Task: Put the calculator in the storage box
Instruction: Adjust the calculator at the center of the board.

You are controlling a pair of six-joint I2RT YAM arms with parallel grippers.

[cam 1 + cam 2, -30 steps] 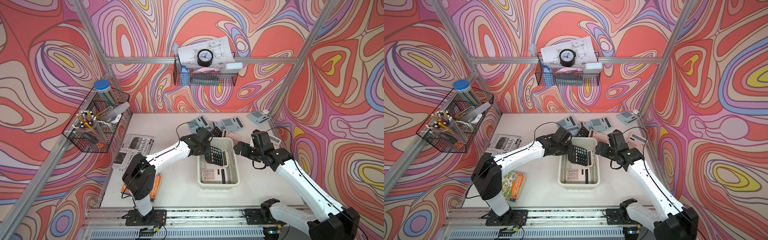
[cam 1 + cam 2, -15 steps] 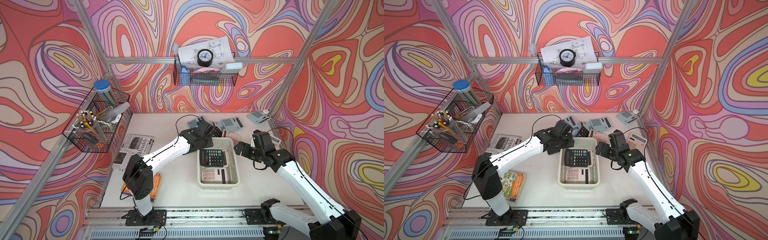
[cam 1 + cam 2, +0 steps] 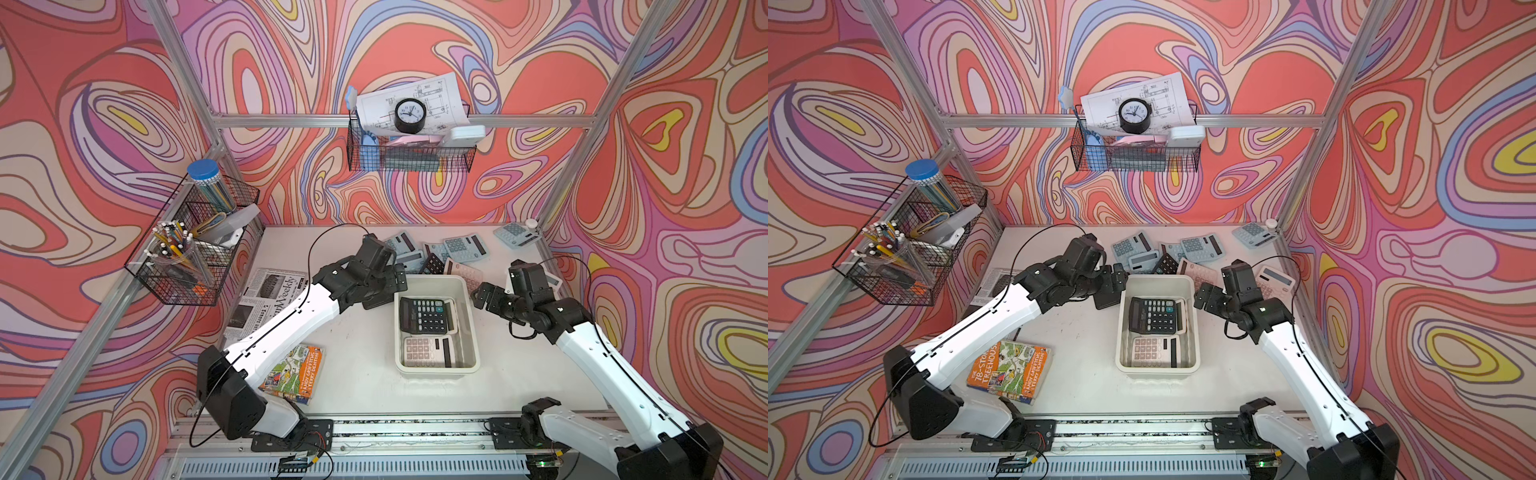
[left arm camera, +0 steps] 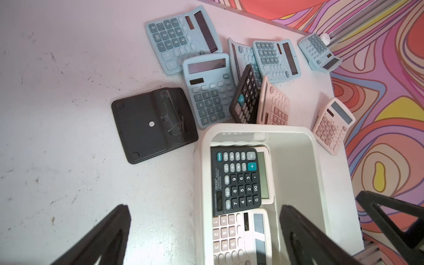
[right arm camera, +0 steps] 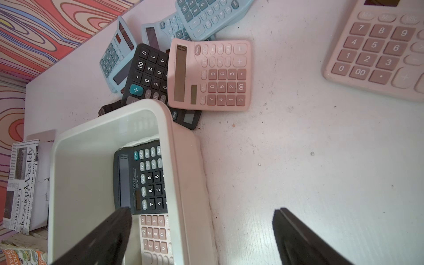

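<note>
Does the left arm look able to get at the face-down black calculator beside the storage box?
Probably yes: the left gripper is open close by the face-down black calculator, nothing covers it, and bare table borders it opposite the storage box.

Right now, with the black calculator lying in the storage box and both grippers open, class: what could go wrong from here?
The open right gripper shows a finger either side of the storage box wall; swinging sideways could shove the box. The black calculator rests atop a white calculator, not flat on the floor, so it might slide. The pink calculator lies close behind the box; grabbing it could catch the rim.
</note>
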